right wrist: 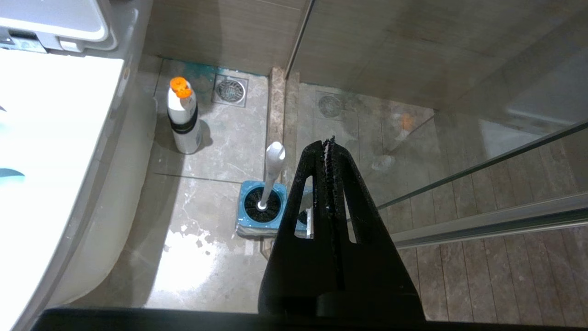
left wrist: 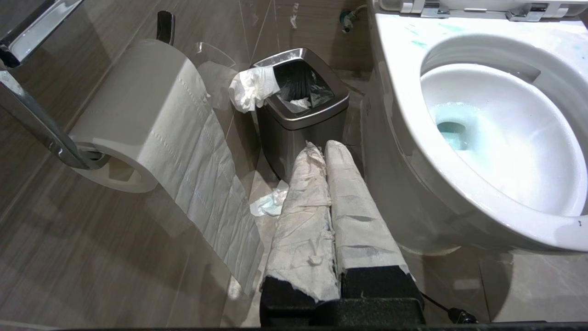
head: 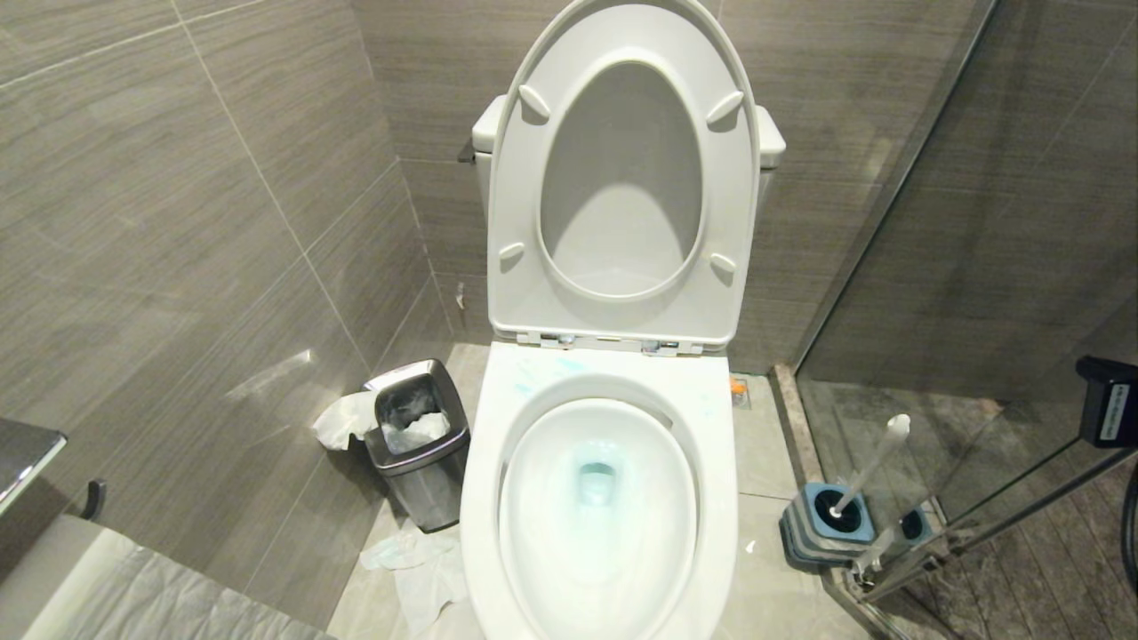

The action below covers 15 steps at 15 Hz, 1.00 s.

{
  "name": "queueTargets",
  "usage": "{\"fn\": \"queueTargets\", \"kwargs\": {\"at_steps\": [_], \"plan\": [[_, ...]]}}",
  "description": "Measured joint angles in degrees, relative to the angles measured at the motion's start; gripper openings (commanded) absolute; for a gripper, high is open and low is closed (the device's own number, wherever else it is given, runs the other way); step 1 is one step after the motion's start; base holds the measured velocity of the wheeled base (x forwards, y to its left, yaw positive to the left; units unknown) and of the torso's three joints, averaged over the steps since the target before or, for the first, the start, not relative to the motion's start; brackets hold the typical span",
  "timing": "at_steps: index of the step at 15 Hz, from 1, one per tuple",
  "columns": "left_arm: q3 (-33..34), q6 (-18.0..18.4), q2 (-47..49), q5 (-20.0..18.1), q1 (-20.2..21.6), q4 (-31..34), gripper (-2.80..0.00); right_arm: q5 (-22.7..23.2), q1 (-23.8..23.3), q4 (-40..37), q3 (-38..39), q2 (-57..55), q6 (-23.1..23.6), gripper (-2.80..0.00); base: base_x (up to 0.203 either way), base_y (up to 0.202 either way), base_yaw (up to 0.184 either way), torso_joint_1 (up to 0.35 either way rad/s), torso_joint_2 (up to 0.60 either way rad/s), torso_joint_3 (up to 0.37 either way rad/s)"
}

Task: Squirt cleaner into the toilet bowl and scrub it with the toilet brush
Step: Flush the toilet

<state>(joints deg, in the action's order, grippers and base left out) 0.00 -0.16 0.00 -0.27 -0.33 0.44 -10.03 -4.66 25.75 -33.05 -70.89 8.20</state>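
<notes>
The toilet bowl [head: 597, 498] stood at the centre of the scene with its seat and lid [head: 622, 178] raised against the tank. The cleaner [head: 596, 480] showed as pale turquoise tint in the water at the drain and as thin smears on the far rim. The toilet brush [head: 867, 467] stood tilted in its blue-topped holder [head: 831, 524] on the floor to the right of the bowl, beside the glass shower partition [head: 978, 267]. The right gripper [right wrist: 330, 147] hung above the floor near the holder, fingers pressed together and holding nothing. A white bottle with an orange cap [right wrist: 183, 117] stood farther back beside the bowl. The left gripper [left wrist: 324, 149], paper-wrapped, was closed and empty, left of the bowl near the steel waste bin [head: 418, 444] and toilet roll [left wrist: 151, 115].
</notes>
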Motion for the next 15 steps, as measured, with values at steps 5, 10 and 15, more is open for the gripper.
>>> {"fn": "queueTargets", "kwargs": {"at_steps": [5, 10, 15], "plan": [[0.0, 0.0, 0.0, 0.0, 0.0, 0.0, -2.8, 0.0, 0.1, 0.1, 1.8, 0.1, 0.2, -2.8, 0.0, 0.0, 0.0, 0.0, 0.0, 0.0], [0.0, 0.0, 0.0, 0.0, 0.0, 0.0, -2.8, 1.3, 0.2, 0.0, 3.7, 8.2, 0.8, -2.8, 0.0, 0.0, 0.0, 0.0, 0.0, 0.0], [0.0, 0.0, 0.0, 0.0, 0.0, 0.0, -2.8, 8.8, 0.7, -1.3, 7.7, 22.2, 0.8, -2.8, 0.0, 0.0, 0.0, 0.0, 0.0, 0.0]]}}
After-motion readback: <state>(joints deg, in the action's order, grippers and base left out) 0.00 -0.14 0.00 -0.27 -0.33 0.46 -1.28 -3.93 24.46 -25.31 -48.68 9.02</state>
